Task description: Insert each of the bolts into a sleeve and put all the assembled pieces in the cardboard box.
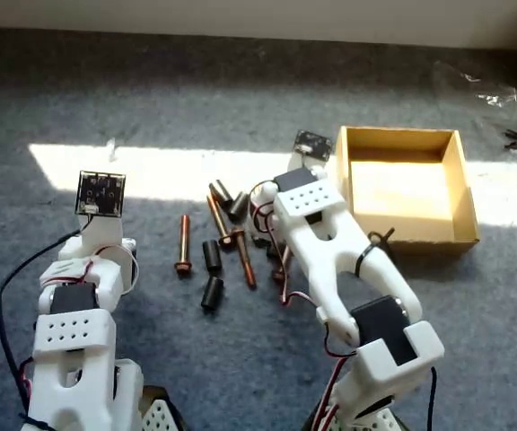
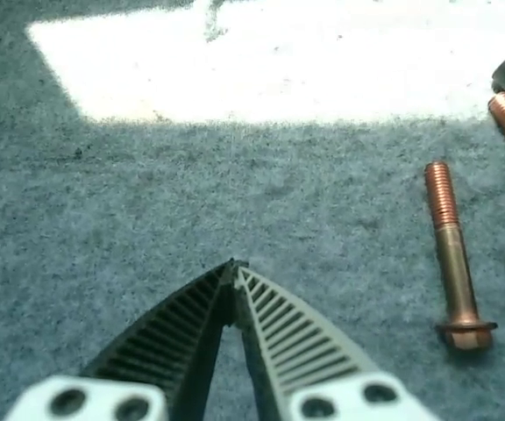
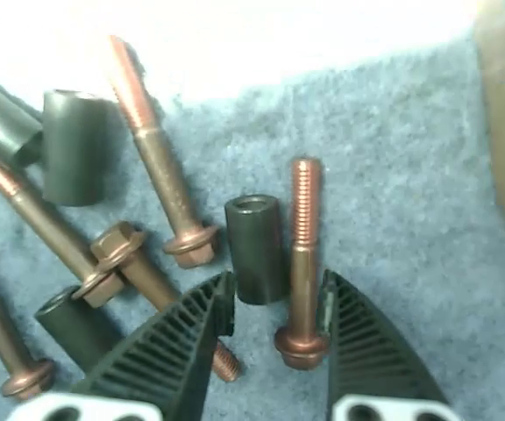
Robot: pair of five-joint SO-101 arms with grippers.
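From above, bolts (image 1: 245, 256) and sleeves (image 1: 212, 257) lie loose on the carpet (image 1: 196, 359) between the arms, with the cardboard box (image 1: 467, 193) just beyond the right arm (image 1: 317, 233). At the left wrist, the left gripper (image 2: 233, 267) is closed on nothing, with a lone bolt (image 2: 452, 254) lying near it. At the right wrist, the right gripper (image 3: 277, 285) stands open around both a bolt (image 3: 302, 263) and a sleeve (image 3: 257, 248) lying side by side. Closing here would likely pinch the pair together, or squeeze the round sleeve out and knock the bolt askew.
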